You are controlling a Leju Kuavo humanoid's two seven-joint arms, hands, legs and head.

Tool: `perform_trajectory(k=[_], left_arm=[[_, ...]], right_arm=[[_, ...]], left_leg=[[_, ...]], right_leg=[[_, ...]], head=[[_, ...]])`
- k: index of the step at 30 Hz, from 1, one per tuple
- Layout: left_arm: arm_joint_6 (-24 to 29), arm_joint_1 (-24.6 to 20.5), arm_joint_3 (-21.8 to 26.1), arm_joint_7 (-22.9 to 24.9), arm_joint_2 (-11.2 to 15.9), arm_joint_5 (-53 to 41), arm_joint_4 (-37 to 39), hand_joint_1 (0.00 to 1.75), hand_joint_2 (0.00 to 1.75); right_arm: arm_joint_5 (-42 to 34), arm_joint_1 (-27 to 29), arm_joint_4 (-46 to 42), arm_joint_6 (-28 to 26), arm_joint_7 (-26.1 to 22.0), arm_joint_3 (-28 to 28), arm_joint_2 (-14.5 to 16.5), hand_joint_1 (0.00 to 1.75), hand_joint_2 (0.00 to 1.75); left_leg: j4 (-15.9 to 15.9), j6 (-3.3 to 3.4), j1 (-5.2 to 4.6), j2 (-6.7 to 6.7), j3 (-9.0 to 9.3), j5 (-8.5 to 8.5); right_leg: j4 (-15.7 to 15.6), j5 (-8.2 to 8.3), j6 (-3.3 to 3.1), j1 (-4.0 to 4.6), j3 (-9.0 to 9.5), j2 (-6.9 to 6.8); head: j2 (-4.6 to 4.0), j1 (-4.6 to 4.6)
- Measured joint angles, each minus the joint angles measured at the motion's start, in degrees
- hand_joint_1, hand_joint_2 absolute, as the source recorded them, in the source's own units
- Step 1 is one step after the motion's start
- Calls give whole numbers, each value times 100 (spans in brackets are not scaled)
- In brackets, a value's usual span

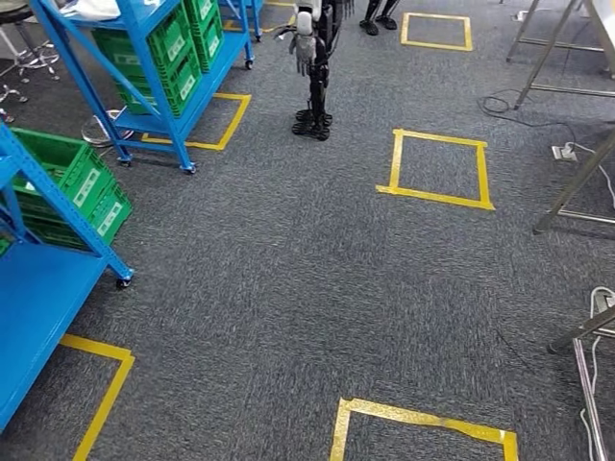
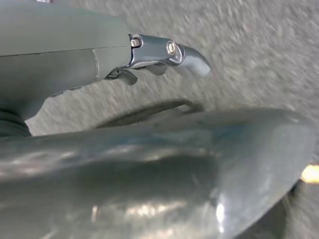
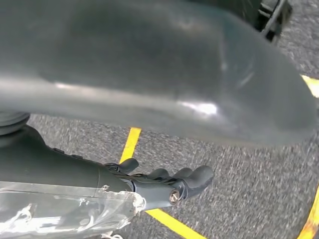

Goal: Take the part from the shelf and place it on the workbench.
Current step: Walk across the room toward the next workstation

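Blue metal shelf (image 1: pixel 43 279) on castors at the near left, standing on grey carpet, green plastic crates (image 1: pixel 72 187) stacked on the floor behind it, white labels facing out, a second blue shelf (image 1: pixel 156 67) further back, more green crates (image 1: pixel 174 53) on it, part itself not discernible

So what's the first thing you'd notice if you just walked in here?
Probably the bright blue shelves on the left of the head view, with green crates stacked on one of them, and the yellow tape squares marked out on the grey carpet. Farther back, another robot stands on the carpet near the top of the picture. Up close, each wrist view shows a dark hand, left hand and right hand, hanging over the carpet with nothing in its fingers.
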Motion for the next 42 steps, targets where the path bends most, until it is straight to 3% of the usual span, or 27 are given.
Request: perform_trajectory(k=[2, 4, 6, 7, 8, 9, 11, 13, 15, 16, 18, 19, 21, 22, 23, 25, 27, 29, 30, 31, 33, 35, 37, 38, 39, 40, 42], left_arm=[[205, 15, -143, 102, -4, -33, 23, 0, 0], [274, 10, -230, 170, -5, -34, 46, 0, 0], [230, 4, -286, 206, -3, -40, 57, 0, 0], [186, 3, -304, 219, -2, -45, 58, 0, 0], [145, 3, -317, 226, -2, -50, 60, 0, 0], [112, 2, -326, 230, -2, -54, 61, 0, 0], [47, -1, -345, 235, -1, -57, 64, 0, 0], [-32, -4, -360, 237, 2, -55, 68, 0, 0], [-96, -3, -373, 238, 5, -50, 70, 0, 0], [-109, -3, -378, 238, 8, -48, 70, 0, 0], [-127, -5, -386, 239, 11, -45, 72, 0, 0], [-134, -6, -394, 239, 13, -44, 72, 0, 0], [-145, -7, -409, 237, 16, -41, 73, 0, 0], [-150, -6, -412, 232, 17, -37, 75, 0, 0], [-158, -5, -414, 225, 18, -35, 78, 0, 0], [-179, -4, -415, 211, 18, -32, 85, 0, 0], [-190, -11, -422, 209, 12, -32, 96, 0, 0], [-190, -14, -429, 215, 5, -33, 111, 0, 0], [-191, -13, -430, 219, 5, -34, 118, 0, 0], [-191, -11, -429, 220, 4, -33, 124, 0, 0], [-191, -16, -430, 220, 2, -33, 131, 0, 0], [-191, -26, -432, 230, 1, -33, 133, 0, 0], [-192, -29, -433, 265, 2, -35, 133, 0, 0], [-193, -28, -433, 290, 3, -37, 133, 0, 0], [-198, -28, -433, 310, 3, -42, 133, 0, 0], [-206, -28, -433, 324, 3, -46, 133, 0, 0], [-222, -33, -433, 335, 3, -55, 133, 0, 0]], right_arm=[[37, 43, -76, 75, 42, -27, -18, 0, 0], [95, 102, -161, 143, 103, -68, -33, 0, 0], [170, 193, -243, 193, 181, -109, -41, 0, 0], [208, 238, -287, 213, 212, -123, -44, 0, 0], [238, 276, -333, 226, 231, -137, -47, 0, 0], [263, 300, -377, 236, 240, -149, -48, 0, 0], [299, 317, -453, 249, 252, -173, -52, 0, 0], [330, 331, -513, 271, 278, -196, -54, 0, 0], [354, 358, -581, 291, 308, -221, -55, 0, 0], [359, 370, -614, 298, 317, -229, -55, 0, 0], [363, 393, -664, 309, 317, -240, -55, 0, 0], [366, 406, -678, 313, 320, -245, -55, 0, 0], [400, 449, -711, 345, 361, -262, -56, 0, 0], [438, 472, -741, 378, 399, -275, -56, 0, 0], [489, 491, -780, 418, 441, -290, -55, 0, 0], [598, 514, -876, 491, 510, -329, -51, 0, 0], [697, 542, -973, 547, 554, -380, -48, 0, 0], [757, 582, -1058, 584, 580, -423, -46, 0, 0], [770, 593, -1094, 591, 587, -435, -46, 0, 0], [776, 597, -1131, 594, 592, -443, -45, 0, 0], [781, 596, -1193, 595, 594, -452, -42, 0, 0], [808, 615, -1222, 606, 607, -474, -36, 0, 0], [905, 657, -1238, 650, 649, -520, -21, 0, 0], [980, 675, -1246, 674, 678, -548, -12, 0, 0], [1058, 682, -1254, 690, 705, -577, -4, 0, 0], [1131, 681, -1259, 694, 729, -609, 3, 0, 0], [1256, 666, -1261, 695, 760, -679, 24, 0, 0]], left_leg=[[-12, 76, 16, -150, 8, 58], [-18, 134, 23, -281, 1, 86], [-16, 171, 8, -444, -13, 97], [-15, 179, 0, -537, -16, 100], [-14, 180, -7, -631, -14, 103], [-14, 176, -11, -724, -9, 107], [3, 152, -21, -876, -9, 112], [19, 106, -23, -994, -36, 123], [15, 42, -7, -1112, -79, 150], [34, 16, -5, -1090, -103, 137], [317, -35, -18, -849, -250, -73], [641, -59, -18, -669, -402, -276], [1425, -113, 2, -489, -776, -651], [1658, -135, 17, -457, -883, -710], [1678, -155, 33, -437, -885, -654], [1092, -187, 60, -311, -551, -305], [328, -188, 64, -27, -119, -44], [36, -114, 50, 72, 35, -16], [37, -53, 42, -13, 25, -21], [32, -13, 45, -79, 23, -19], [21, 61, 60, -208, 30, -5], [17, 116, 66, -340, 34, -4], [18, 140, 57, -508, 42, -12], [19, 142, 54, -601, 54, -15], [19, 138, 54, -698, 72, -20], [20, 128, 56, -788, 94, -26], [36, 85, 49, -952, 118, -53]], right_leg=[[161, -149, 75, -24, -14, 203], [773, -504, 112, -30, -261, 565], [1520, -818, 110, -20, -613, 681], [1677, -830, 99, -15, -702, 690], [1614, -728, 83, -12, -689, 699], [1317, -529, 61, -10, -564, 735], [489, -139, 16, -26, -195, 1001], [50, -9, -23, -35, -4, 1217], [13, -3, -77, -22, 19, 1146], [-2, 14, -114, -24, 29, 1077], [-46, 51, -176, -44, 38, 913], [-57, 56, -195, -45, 36, 825], [-60, 48, -205, -40, 29, 632], [-60, 41, -202, -41, 27, 534], [-59, 32, -194, -44, 29, 445], [-59, 9, -160, -60, 53, 298], [-41, -40, -93, -37, 79, 182], [-37, -82, -25, -5, 118, 70], [-49, -91, 4, -10, 155, 12], [-48, -112, 40, -23, 183, 6], [185, -287, 99, -48, 111, 232], [914, -636, 118, -55, -242, 556], [1635, -838, 110, -53, -644, 667], [1726, -779, 100, -52, -736, 684], [1566, -602, 86, -54, -710, 708], [1229, -361, 73, -59, -593, 761], [444, 7, 58, -93, -287, 1044]], head=[[-1, 29], [-1, 66], [-1, 87], [-1, 93], [-1, 95], [-2, 97], [-2, 102], [-2, 104], [-2, 102], [-2, 103], [-2, 65], [-2, 44], [-2, 21], [-2, 21], [-2, 21], [-2, 19], [-2, 9], [-2, 20], [-2, 30], [-2, 39], [-2, 62], [-2, 93], [-2, 103], [-2, 107], [-2, 107], [-2, 108], [-2, 117]])
